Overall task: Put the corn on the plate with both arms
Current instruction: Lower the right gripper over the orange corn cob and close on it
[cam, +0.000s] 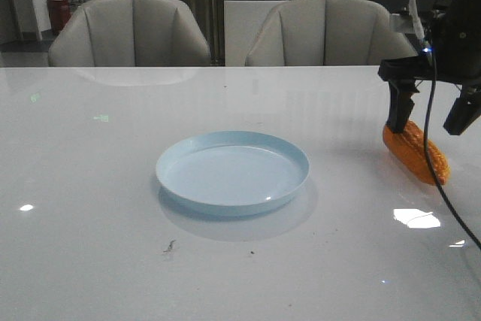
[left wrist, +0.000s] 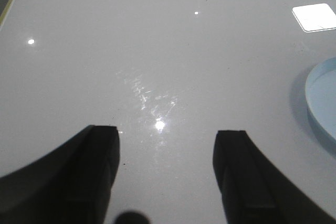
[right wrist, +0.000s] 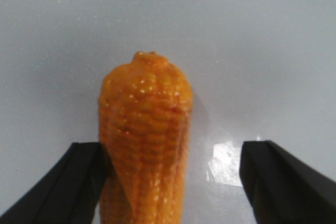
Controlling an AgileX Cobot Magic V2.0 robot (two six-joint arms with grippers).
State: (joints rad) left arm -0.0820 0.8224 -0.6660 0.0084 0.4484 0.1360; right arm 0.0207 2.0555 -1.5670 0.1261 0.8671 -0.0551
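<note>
The orange corn (cam: 415,154) lies on the white table at the right, well right of the pale blue plate (cam: 225,174), which is empty. My right gripper (cam: 425,127) is open and low over the corn, its jaws on either side of it. In the right wrist view the corn (right wrist: 144,119) lies between the fingers of the right gripper (right wrist: 176,148), against one finger and well apart from the other. My left gripper (left wrist: 167,132) is open and empty over bare table, with the plate's edge (left wrist: 323,98) off to one side. The left arm is out of the front view.
Two grey chairs (cam: 131,31) stand behind the table's far edge. A black cable (cam: 432,148) hangs from the right arm across the corn. The table's corner edge (left wrist: 10,3) shows in the left wrist view.
</note>
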